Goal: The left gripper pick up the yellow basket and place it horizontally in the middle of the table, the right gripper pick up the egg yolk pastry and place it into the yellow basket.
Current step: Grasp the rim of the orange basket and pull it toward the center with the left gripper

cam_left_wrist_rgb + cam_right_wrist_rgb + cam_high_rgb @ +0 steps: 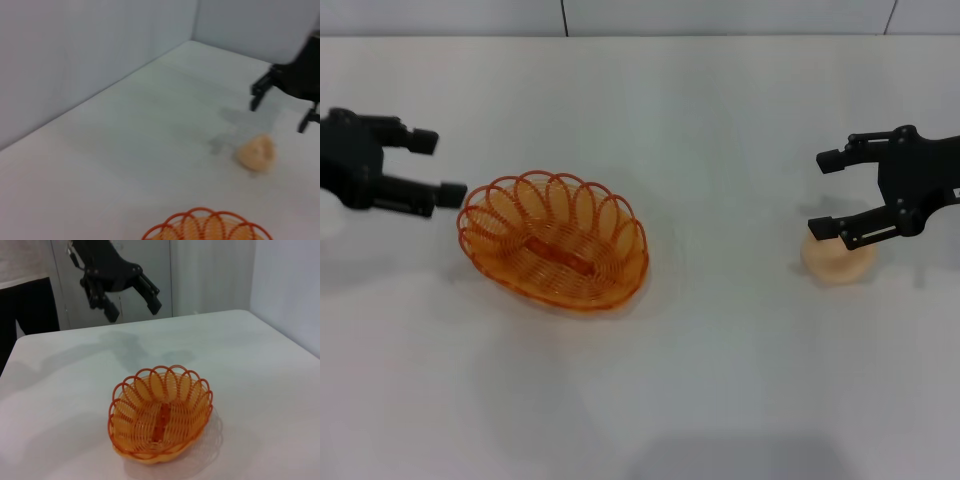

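Both claws are hanging with fingers spread wide and gripping nothing. Left gripper [432, 165] is hovering just beside the yellow basket [554, 243], which is sitting upright and empty on the table [720, 380], left of centre. Right gripper [825, 193] is poised over the egg yolk pastry [836, 262], resting on the tabletop well apart from the basket. No writing is readable anywhere.
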